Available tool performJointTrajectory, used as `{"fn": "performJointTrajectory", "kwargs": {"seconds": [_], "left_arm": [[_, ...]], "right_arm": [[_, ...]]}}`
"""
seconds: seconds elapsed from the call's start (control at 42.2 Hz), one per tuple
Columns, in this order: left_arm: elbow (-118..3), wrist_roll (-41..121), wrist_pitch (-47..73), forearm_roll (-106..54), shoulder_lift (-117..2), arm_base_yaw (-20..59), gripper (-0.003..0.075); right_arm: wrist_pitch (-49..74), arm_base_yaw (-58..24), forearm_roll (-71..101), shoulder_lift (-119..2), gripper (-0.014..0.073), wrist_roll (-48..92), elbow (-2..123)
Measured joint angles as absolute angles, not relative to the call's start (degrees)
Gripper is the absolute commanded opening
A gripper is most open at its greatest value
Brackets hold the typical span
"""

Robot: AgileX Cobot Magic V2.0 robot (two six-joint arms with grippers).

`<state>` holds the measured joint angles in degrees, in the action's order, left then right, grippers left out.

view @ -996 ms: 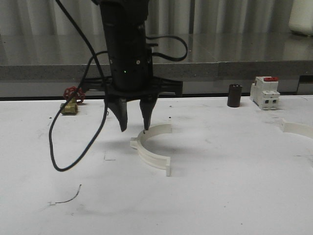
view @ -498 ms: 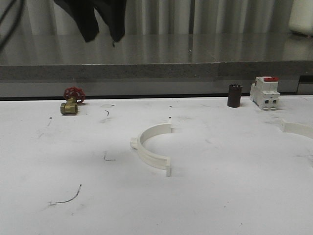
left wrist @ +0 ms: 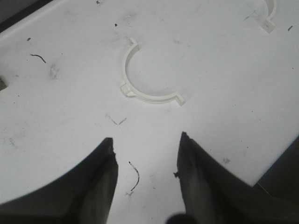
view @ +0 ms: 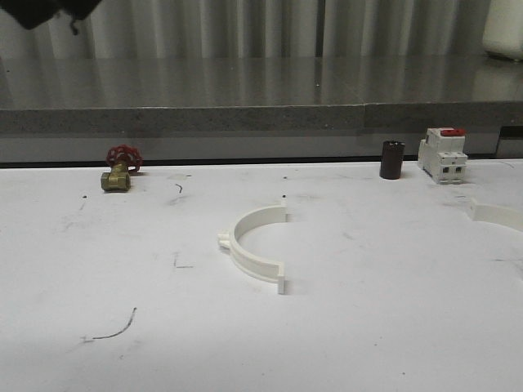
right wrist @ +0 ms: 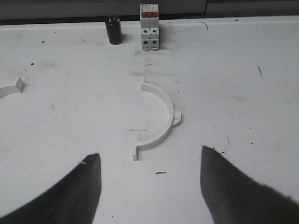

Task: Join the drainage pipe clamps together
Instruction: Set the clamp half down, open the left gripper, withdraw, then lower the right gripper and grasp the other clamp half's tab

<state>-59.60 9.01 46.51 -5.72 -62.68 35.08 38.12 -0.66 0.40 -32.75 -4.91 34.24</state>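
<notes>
Two white half-ring drainage pipe clamps lie apart on the white table. One clamp (view: 253,249) rests at the table's middle, its gap facing right and its nub on the left; it shows in the left wrist view too (left wrist: 140,93). The other clamp (view: 497,214) lies at the right edge and fills the middle of the right wrist view (right wrist: 169,108). My left gripper (left wrist: 146,138) hangs open and empty high above the table, well back from the middle clamp. My right gripper (right wrist: 150,153) is open and empty, high above the table by the right clamp.
At the back left stands a brass valve with a red handwheel (view: 120,167). A black cylinder (view: 392,159) and a white circuit breaker with a red top (view: 442,153) stand at the back right. A dark part of the left arm (view: 37,10) shows in the top left corner.
The left gripper was down at the middle clamp a second ago; it has risen up and to the left. The clamp stays flat on the table.
</notes>
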Motion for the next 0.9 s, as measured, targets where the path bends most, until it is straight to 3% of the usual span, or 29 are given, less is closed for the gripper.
{"fn": "performJointTrajectory", "kwargs": {"seconds": [0.427,0.901], "left_arm": [[-40.61,10.65,44.24,-7.37,-38.50,35.05,0.0303],[-39.76,10.80,44.14,-7.63,-36.04,34.95,0.0303]], "right_arm": [[38.12,-0.66,0.40,-32.75,0.0490,-4.91,34.24],[40.02,-0.66,0.87,-35.85,0.0491,-4.91,35.79]]}}
